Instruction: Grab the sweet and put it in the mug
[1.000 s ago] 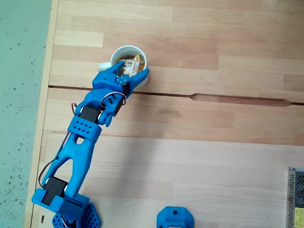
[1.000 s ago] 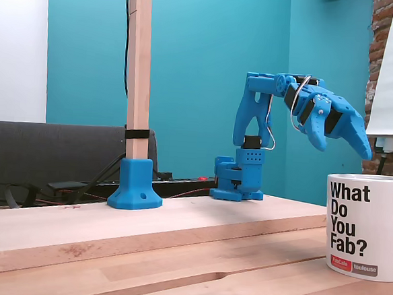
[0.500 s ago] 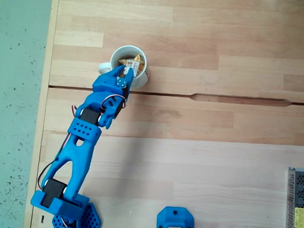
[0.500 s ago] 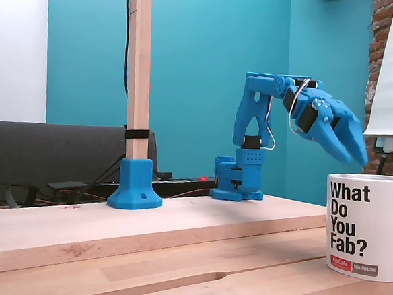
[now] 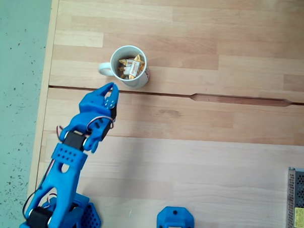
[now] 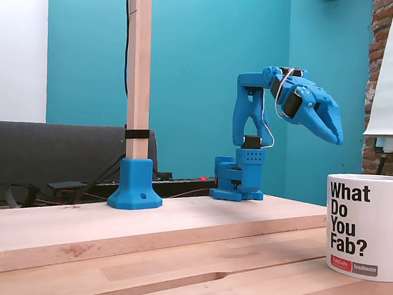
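Hovering clear of the mug [image 5: 130,67], gripper [image 5: 110,87] has its jaws together and empty. Sweet [image 5: 131,65] sits inside the mug among other wrapped candies. Risk: a low swing could clip the handle [image 5: 104,70] and tip it.

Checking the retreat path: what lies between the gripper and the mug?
Nothing: in the fixed view from above, bare wood separates the gripper from the mug, sweets inside.

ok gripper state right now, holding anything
Gripper: shut, holding nothing, clear of the mug; sweets lie inside the mug.
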`<action>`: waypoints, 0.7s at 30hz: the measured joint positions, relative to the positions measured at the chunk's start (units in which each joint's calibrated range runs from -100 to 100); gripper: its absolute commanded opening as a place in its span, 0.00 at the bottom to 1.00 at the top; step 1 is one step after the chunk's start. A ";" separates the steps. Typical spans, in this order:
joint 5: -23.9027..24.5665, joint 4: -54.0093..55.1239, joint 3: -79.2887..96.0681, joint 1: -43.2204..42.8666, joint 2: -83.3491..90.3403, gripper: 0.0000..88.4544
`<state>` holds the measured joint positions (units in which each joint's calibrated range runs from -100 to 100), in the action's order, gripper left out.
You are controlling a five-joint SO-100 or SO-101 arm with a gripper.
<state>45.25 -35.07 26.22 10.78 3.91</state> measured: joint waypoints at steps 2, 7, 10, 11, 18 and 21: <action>0.05 -1.71 3.32 -0.44 5.27 0.00; 0.05 -5.86 13.98 -2.51 19.16 0.00; 0.05 -7.40 21.96 -3.55 27.52 0.00; 0.05 -8.06 24.74 -3.99 30.43 0.00; 0.05 -8.38 48.14 -6.79 49.59 0.00; 0.05 -8.38 56.66 -8.49 57.31 0.00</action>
<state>45.30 -43.45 82.88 2.29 61.22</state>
